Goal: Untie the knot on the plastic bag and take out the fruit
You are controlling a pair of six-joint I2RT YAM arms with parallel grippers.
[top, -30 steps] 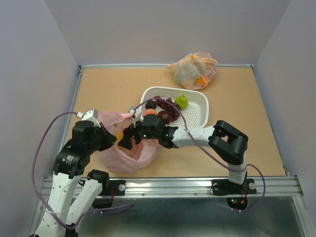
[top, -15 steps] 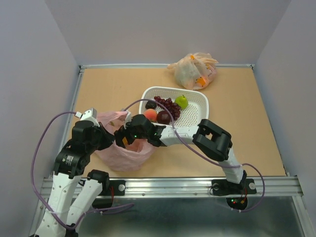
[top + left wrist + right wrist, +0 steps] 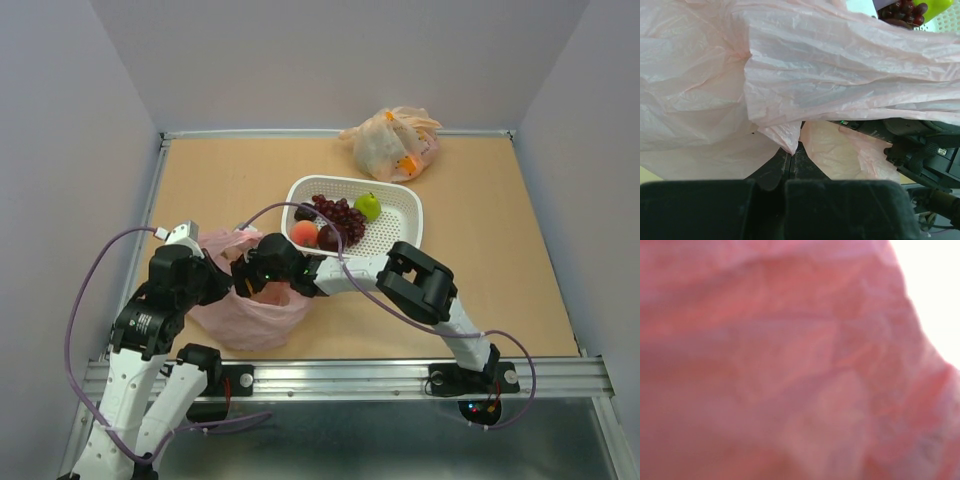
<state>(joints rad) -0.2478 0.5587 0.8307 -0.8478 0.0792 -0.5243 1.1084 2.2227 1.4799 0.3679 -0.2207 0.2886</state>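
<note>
- A thin, crinkly, see-through pink plastic bag [image 3: 250, 320] sits on the light brown wooden table [image 3: 500, 260]. It is close to the near edge, on the left side.
- The left hand [image 3: 791, 159] is shut tight on a bit of the pink bag's edge. In the left wrist view its two black fingers [image 3: 775, 170] press together with a small point of pink plastic pinched between them.
- From there the bag's thin skin spreads out wide and wrinkly above the fingers.
- The right hand [image 3: 250, 285] is pushed down into the top of the pink bag, just beside the left hand.
- The right wrist view shows only blurry pink plastic up close, so I cannot tell if the right hand is open or closed, or if it has anything in it.
- A white plastic basket with little holes [image 3: 415, 212] sits in the middle of the table, just behind the pink bag.
- Fruit lies in the basket: a dark red bunch of grapes [image 3: 340, 211], a small round green fruit [image 3: 368, 206], an orange-pink peach [image 3: 304, 233] and a dark plum [image 3: 329, 238].
- The peach and the plum lie at the basket's near left side, close to the right arm.
- A pale orange see-through bag, tied shut [image 3: 393, 142], lies at the far edge of the table, right of the middle, well apart from the pink bag.
</note>
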